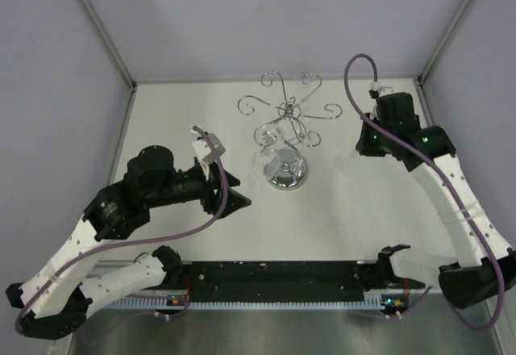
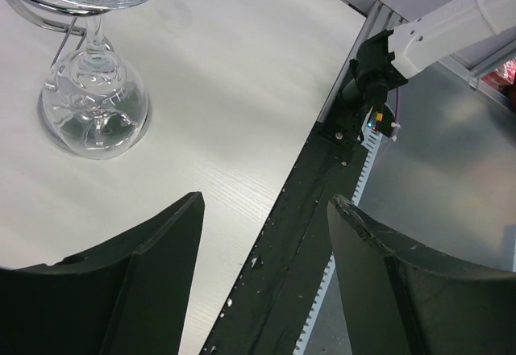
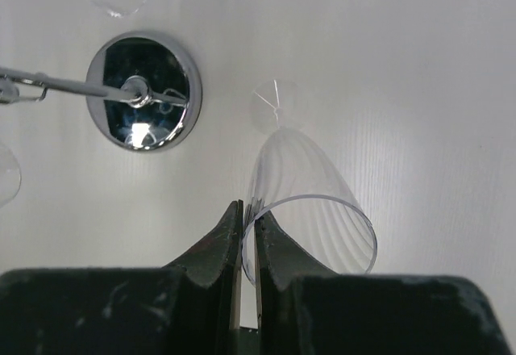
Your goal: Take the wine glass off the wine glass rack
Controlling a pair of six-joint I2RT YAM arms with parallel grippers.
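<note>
Wine glass grip: your right gripper [image 3: 248,215] has its fingers pressed together on the rim wall of the wine glass [image 3: 314,202], seemingly one finger inside the bowl and one outside. It is a thin-edge pinch, so the glass hangs from that wall alone.
Glass attitude: the mouth faces the wrist, and the stem and foot point away, down toward the table [image 3: 427,64]. Whether the foot touches the table cannot be told.
Where it is: off the wine glass rack [image 1: 284,113], beside the round base [image 3: 143,93] but apart from it, with no wire around the stem.
Why the rim: a hung glass has its foot caged in wire and its mouth free, so the rim is the part you can reach.
Left gripper [image 2: 264,200]: spread wide and holding nothing. Just ahead of it a second glass [image 2: 95,105] hangs bowl-down, its foot inside a rack loop.
Stage: removal looks done for the held glass, and setting it down remains.
Risk: a rim pinch lets the glass swing or slip, so lower it slowly and keep it away from the scroll arms.
</note>
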